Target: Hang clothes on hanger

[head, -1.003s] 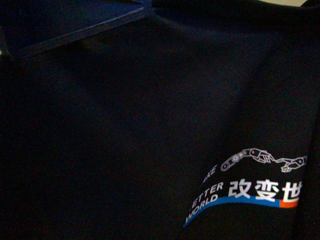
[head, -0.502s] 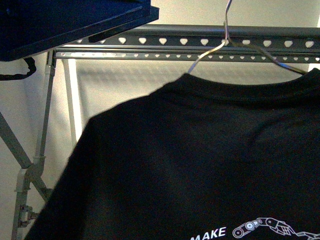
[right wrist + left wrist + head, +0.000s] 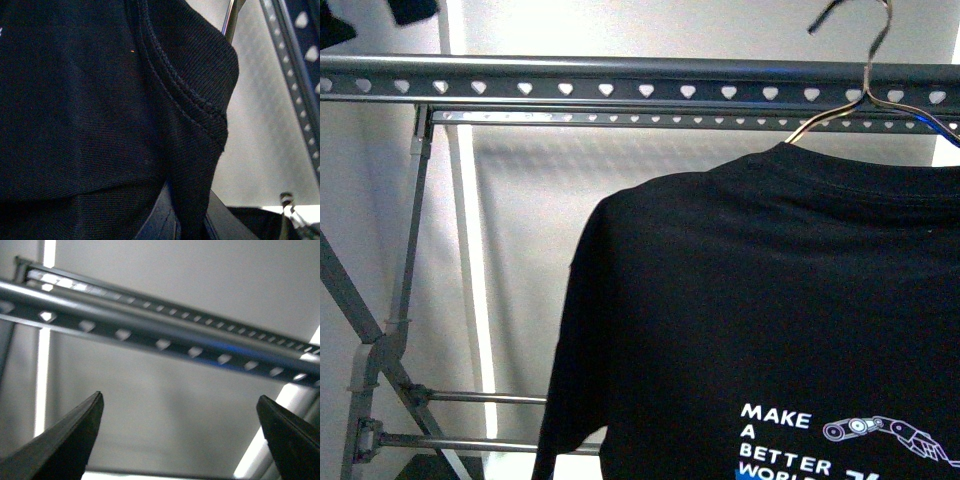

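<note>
The T-shirt is black knit, soft and limp, prob. light; it drapes off a thin wire hanger whose hook shows above the top rail, the shirt hanging in front of and below the rack's heart-holed top rail, toward its right end. Can't tell from the front view whether the hook is actually over the rail or only held up near it. Fabric will fold and slide rather than resist, so gripping cloth alone gives poor control: the shirt could swing or slip off the wire shoulders. Better hold, I'd judge, is at the collar/shoulder seam where the double stitching adds body and the wire sits underneath, or on the wire neck itself, which is stiff but thin and slick. Right wrist view is filled w/ the ribbed collar close up; a dark bit of the right claw shows beneath the fabric fold, and the cloth seems to run into it, but whether it's clamped on shirt or wire I can't tell. Left claw has its two dark fingers wide apart, nothing between them, pointing forward at the rail from about its height or above, clear of the shirt. Rack looks rigid metal, fixed; rail edge could snag the hook if brought in tilted.
</note>
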`<action>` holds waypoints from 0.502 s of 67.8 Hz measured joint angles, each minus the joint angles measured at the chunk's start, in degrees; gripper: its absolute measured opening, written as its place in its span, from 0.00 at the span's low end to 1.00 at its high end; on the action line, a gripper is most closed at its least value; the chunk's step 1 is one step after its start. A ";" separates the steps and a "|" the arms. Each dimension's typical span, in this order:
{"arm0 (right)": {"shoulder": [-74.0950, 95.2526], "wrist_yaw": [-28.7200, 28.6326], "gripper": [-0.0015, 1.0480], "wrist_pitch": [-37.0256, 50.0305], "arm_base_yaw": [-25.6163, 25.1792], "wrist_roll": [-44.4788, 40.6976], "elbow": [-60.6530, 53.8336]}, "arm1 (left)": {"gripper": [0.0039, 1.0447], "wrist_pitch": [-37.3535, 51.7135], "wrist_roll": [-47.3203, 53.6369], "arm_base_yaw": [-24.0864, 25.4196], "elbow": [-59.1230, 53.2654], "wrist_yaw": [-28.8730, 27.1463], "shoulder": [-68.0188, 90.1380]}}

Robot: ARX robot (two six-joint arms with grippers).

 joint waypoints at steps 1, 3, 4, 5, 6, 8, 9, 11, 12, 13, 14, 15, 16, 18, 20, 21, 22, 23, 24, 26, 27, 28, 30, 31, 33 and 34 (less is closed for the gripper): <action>0.07 0.35 0.03 -0.48 -0.13 0.70 0.22 | 0.83 -1.44 0.87 0.02 -0.57 -0.33 -0.68; 0.39 1.66 0.03 -1.84 -0.46 2.45 1.07 | 0.78 -4.42 2.86 0.13 -3.06 -0.98 -2.78; 0.57 2.12 0.03 -2.14 -0.59 3.50 1.36 | 0.76 -4.79 3.87 0.13 -4.11 -1.05 -3.50; 1.01 3.13 0.03 -2.73 -0.85 4.94 1.99 | 0.72 -4.87 4.98 0.15 -6.27 -1.18 -4.87; 1.22 3.67 0.03 -3.06 -0.98 5.73 2.34 | 0.71 -4.76 5.20 0.15 -7.39 -1.18 -5.53; 1.99 5.35 0.03 -4.42 -1.42 7.80 3.58 | 0.66 -3.98 6.62 0.15 -10.73 -1.18 -7.34; 2.19 5.97 0.03 -4.92 -1.57 8.72 4.00 | 0.64 -3.56 6.95 0.17 -11.85 -1.20 -7.93; 2.82 7.69 0.03 -6.27 -1.97 11.89 5.31 | 0.59 -2.19 7.82 0.17 -15.06 -1.18 -9.66; 3.10 8.63 0.03 -6.64 -2.19 13.53 5.99 | 0.55 -1.22 8.20 0.15 -17.11 -1.18 -10.67; 3.23 9.03 0.03 -6.67 -2.29 13.92 6.27 | 0.53 -0.74 8.37 0.15 -18.10 -1.18 -11.17; 3.39 9.40 0.03 -6.67 -2.43 14.86 6.56 | 0.52 -0.28 8.46 0.15 -19.06 -1.18 -11.65; 3.63 9.97 0.03 -6.64 -2.54 15.96 7.10 | 0.48 0.63 8.83 0.17 -20.98 -1.18 -12.55; 3.76 10.27 0.03 -6.64 -2.60 16.22 7.41 | 0.47 1.07 9.05 0.17 -21.92 -1.18 -12.96; 4.22 11.23 0.03 -6.62 -2.69 18.36 8.52 | 0.40 2.58 9.40 0.26 -25.35 -1.22 -14.36; 4.68 11.87 0.03 -6.84 -2.62 19.91 9.62 | 0.33 3.91 9.68 0.28 -28.50 -1.25 -15.61; 4.87 12.07 0.03 -6.86 -2.58 20.50 10.05 | 0.30 4.57 9.73 0.31 -30.10 -1.25 -16.24; 4.98 12.22 0.03 -6.86 -2.54 20.65 10.36 | 0.28 4.90 9.77 0.31 -30.84 -1.25 -16.55; 5.31 12.61 0.03 -6.84 -2.43 21.33 10.93 | 0.26 5.20 9.79 0.31 -31.58 -1.25 -16.90; 5.46 12.81 0.03 -6.84 -2.38 21.55 11.23 | 0.23 5.81 9.90 0.33 -33.03 -1.25 -17.57; 5.97 13.35 0.03 -6.84 -2.19 22.29 12.22 | 0.18 6.69 9.97 0.33 -35.01 -1.25 -18.60; 6.16 13.57 0.03 -6.84 -2.12 22.51 12.52 | 0.16 6.97 10.03 0.33 -35.67 -1.25 -18.95; 6.58 13.88 0.03 -6.86 -1.92 22.95 13.20 | 0.12 7.52 10.14 0.33 -36.89 -1.25 -19.65; 7.34 14.45 0.03 -6.97 -1.57 23.63 14.43 | 0.09 8.00 10.16 0.33 -38.12 -1.25 -20.33; 7.48 14.58 0.03 -6.97 -1.51 23.71 14.60 | 0.06 8.37 10.23 0.33 -38.97 -1.25 -20.83; 8.15 15.28 0.03 -7.02 -1.14 24.26 15.69 | 0.02 9.09 10.25 0.33 -40.92 -1.25 -22.03; 8.70 15.69 0.03 -7.17 -0.87 24.52 16.50 | 0.03 9.49 10.34 0.33 -41.99 -1.25 -22.73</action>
